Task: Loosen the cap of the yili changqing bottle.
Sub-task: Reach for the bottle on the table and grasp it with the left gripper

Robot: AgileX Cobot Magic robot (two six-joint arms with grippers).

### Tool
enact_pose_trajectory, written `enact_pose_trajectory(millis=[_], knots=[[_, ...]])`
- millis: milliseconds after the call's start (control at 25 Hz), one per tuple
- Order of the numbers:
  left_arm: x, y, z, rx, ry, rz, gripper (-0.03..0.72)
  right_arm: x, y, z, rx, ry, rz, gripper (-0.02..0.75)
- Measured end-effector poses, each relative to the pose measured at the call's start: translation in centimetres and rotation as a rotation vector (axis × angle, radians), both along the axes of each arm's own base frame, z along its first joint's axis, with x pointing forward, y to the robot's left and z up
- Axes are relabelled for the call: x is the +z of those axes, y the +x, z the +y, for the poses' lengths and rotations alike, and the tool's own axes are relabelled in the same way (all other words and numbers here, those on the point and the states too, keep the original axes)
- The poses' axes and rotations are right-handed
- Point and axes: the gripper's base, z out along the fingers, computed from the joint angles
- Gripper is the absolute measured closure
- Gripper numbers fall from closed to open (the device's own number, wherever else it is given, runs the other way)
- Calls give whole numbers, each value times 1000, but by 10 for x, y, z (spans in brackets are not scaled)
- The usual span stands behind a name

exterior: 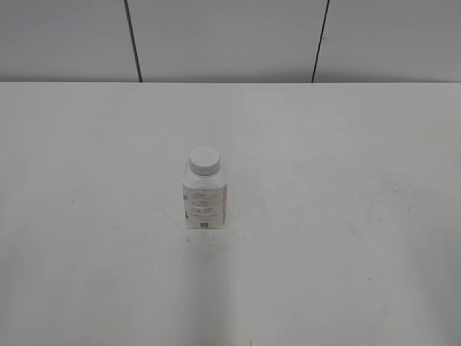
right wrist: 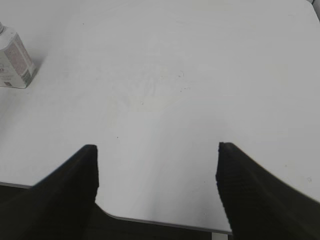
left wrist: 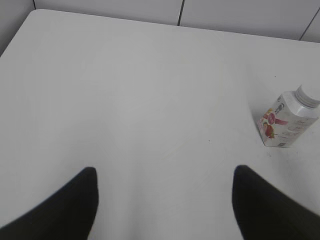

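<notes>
Worktop (exterior: 346, 252): flat, matte white, smooth, with faint scuffs and small dark specks; a pale panelled wall stands at its far edge.

Yili changqing bottle (exterior: 205, 198): stands upright near the middle of the worktop, alone, with nothing touching it. Body is squat and squarish with rounded shoulders, white plastic, carrying a pale label with pink and red print. Judged light, and likely thin-walled enough to flex under a hard squeeze; its smooth faces may slip. Recommended hold: across two flat sides of the body, below the shoulders, so the squarish section resists turning.

Cap (exterior: 204, 160): round, white, flat-topped, seated on the neck. The rim looks ribbed, which should give purchase for twisting. Grip the rim, not the top.

Left tool (left wrist: 165, 200): spread wide, empty, hovering over bare worktop; the bottle lies well to its right in the left wrist view.

Right tool (right wrist: 157, 175): likewise spread and empty, near the worktop's near edge, with the bottle well to its left and farther off. Both show dark, matte fingers.
</notes>
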Motion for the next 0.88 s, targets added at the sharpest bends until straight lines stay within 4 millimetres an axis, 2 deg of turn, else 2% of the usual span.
enact_pose_trajectory(millis=[360, 520, 600, 720, 880], knots=[[0, 0, 0, -1, -2, 0, 183, 0, 0, 0, 0, 0, 0, 160], [0, 3, 0, -29, 57, 13, 183, 0, 0, 0, 0, 0, 0, 160], [3, 8, 0, -46, 90, 40, 183, 0, 0, 0, 0, 0, 0, 160], [19, 18, 0, -54, 107, 22, 183, 0, 0, 0, 0, 0, 0, 160], [35, 44, -1, -60, 101, -14, 186, 0, 0, 0, 0, 0, 0, 160]])
